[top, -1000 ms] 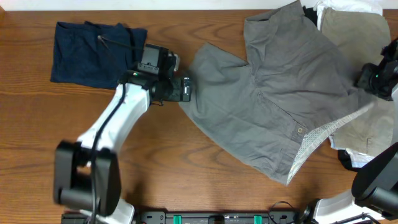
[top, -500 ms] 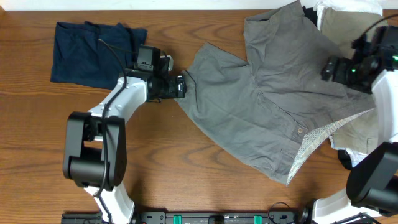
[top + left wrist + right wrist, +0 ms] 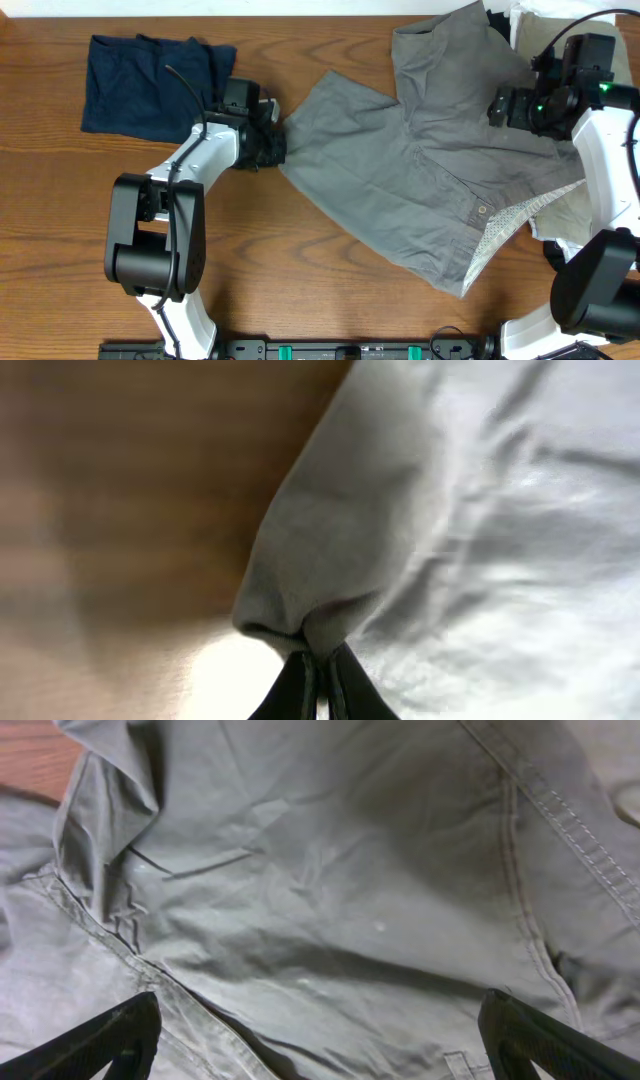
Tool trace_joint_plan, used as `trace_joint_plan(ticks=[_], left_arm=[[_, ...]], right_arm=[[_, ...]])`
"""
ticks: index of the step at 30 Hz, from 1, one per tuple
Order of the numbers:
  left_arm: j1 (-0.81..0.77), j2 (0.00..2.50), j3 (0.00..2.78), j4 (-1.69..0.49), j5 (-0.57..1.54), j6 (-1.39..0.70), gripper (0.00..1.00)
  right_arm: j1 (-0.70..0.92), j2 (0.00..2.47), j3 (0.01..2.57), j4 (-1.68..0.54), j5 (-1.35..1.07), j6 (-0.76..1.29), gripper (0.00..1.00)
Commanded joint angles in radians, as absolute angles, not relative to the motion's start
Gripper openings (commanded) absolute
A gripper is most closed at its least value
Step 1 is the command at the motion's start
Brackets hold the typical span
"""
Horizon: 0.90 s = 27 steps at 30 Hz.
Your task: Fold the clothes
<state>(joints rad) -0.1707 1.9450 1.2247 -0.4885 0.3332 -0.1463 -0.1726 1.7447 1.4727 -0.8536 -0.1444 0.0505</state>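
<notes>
bench (image 3: 330, 300): brown wood, all the clothes are lying on it
grey shorts (image 3: 440, 170): spread out right of centre, with the button and speckled waistband lining flipped up at the lower right
navy piece (image 3: 140, 85): folded, far left, well apart from the shorts
khaki piece (image 3: 585, 50): top right, partly under the shorts (white piece (image 3: 560, 10) pokes out beside it)
left tool (image 3: 278, 150): pressed together, pinching the shorts' left hem corner
right tool (image 3: 497, 105): spread wide over the shorts' upper right; can't tell if it touches

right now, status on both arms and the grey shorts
Left jaws shut on grey shorts leg edge. Right jaws wide open over the shorts, holding nothing. Navy piece aside, nothing blocking.
</notes>
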Motion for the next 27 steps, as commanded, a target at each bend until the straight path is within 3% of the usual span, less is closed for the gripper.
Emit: trace_joint_plan(ticks=[1, 9, 16, 21, 27], left_arm=[[-0.131, 1.944, 1.237, -0.598, 0.23, -0.24, 0.06], [-0.024, 1.901, 1.237, -1.018, 0.244, -0.339, 0.06], [-0.012, 1.9, 1.236, -1.25, 0.365, -0.333, 0.06], [-0.012, 1.877, 1.199, -1.292, 0.366, -0.318, 0.06], [0.005, 1.769, 1.106, -1.232, 0.356, -0.44, 0.06]], right_arm=[[-0.137, 1.726, 1.491, -0.846, -0.151, 0.043, 0.99], [-0.057, 1.726, 1.491, -0.805, -0.151, 0.043, 0.99], [0.027, 1.735, 1.491, -0.757, -0.151, 0.043, 0.99], [0.049, 1.755, 1.491, -0.74, -0.151, 0.044, 0.99], [0.049, 1.764, 1.491, -0.74, -0.151, 0.043, 0.99]])
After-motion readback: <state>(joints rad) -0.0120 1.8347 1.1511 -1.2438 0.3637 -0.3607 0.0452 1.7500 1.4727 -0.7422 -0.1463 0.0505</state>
